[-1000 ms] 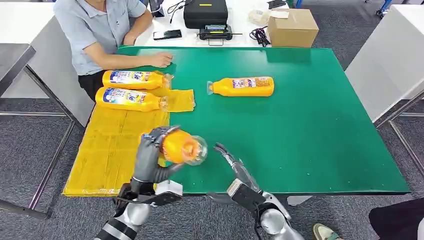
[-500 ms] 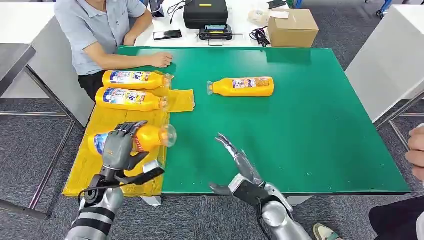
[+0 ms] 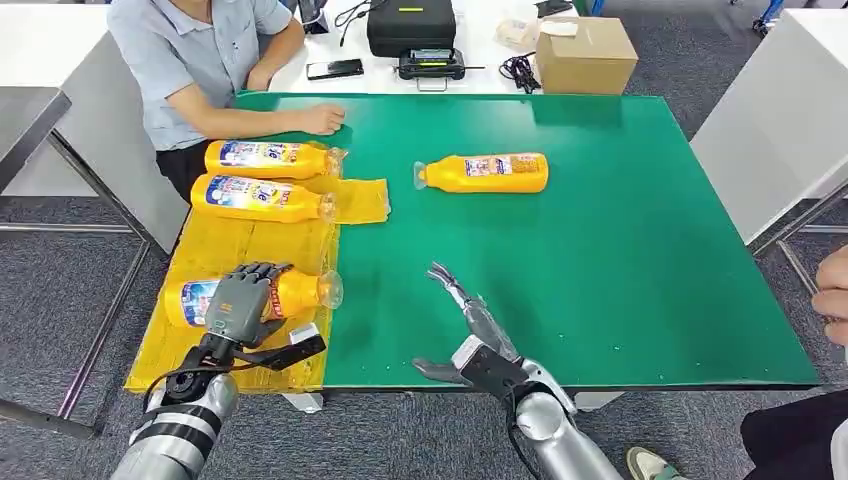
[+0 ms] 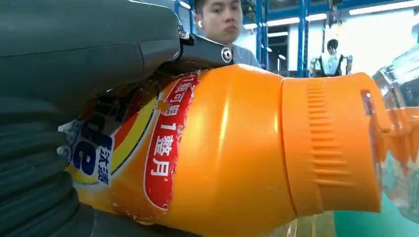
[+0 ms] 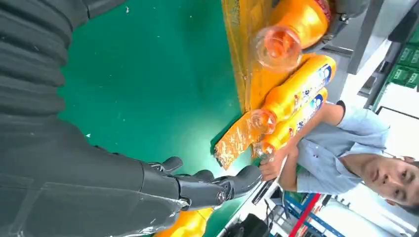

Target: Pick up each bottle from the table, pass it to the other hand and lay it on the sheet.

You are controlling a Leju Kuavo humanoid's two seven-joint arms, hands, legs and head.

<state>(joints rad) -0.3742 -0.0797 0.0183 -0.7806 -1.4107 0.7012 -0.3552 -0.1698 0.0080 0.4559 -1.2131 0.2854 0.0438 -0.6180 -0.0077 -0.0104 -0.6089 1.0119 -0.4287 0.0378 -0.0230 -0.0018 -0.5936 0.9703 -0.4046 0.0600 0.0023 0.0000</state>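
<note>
Person's arm (image 3: 300, 121) rests by sheet (image 3: 215, 262) (two bottles (image 3: 262, 178) laid)

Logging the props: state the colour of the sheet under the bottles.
Yellow; the sheet shows best in the head view, lying along the green table.

The left hand (image 3: 240, 300) is curled over a bottle (image 3: 290, 292), gripping it near the table's front left corner. The right hand (image 3: 468, 325) hovers above the front edge, fingers straight and spread.
</note>
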